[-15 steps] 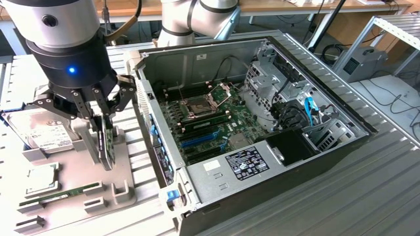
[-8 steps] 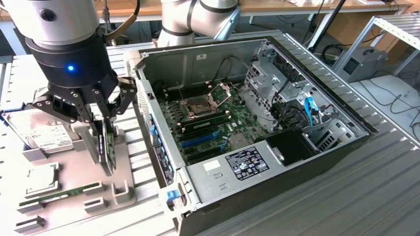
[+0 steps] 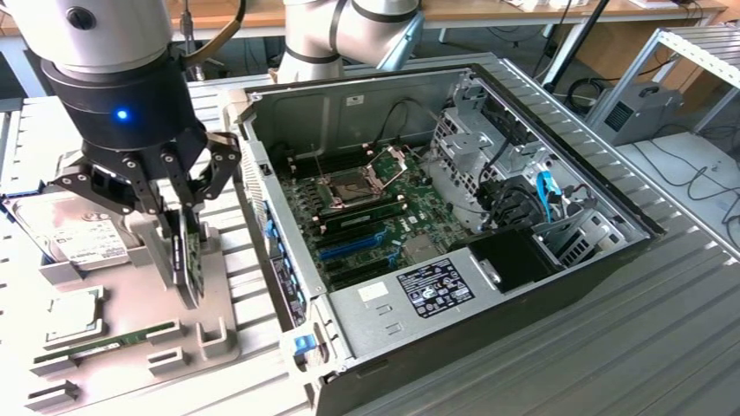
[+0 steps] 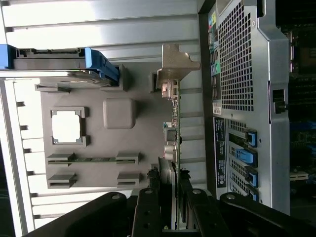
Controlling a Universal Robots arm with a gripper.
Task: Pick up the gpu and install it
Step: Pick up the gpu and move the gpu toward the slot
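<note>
I note the gripper with fingers closed narrow on the upright gpu, at the grey tray beside the computer case.

Hand tight on upright gpu, just beside open computer case.

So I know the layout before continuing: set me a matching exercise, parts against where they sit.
1 gpu
2 hard drive
3 memory stick
4 computer case

A lying flat, green, in the grey holder
B on edge under the gripper
C open, exterior view's right
D white label, exterior view's left

Pairs: 1-B, 2-D, 3-A, 4-C
</note>
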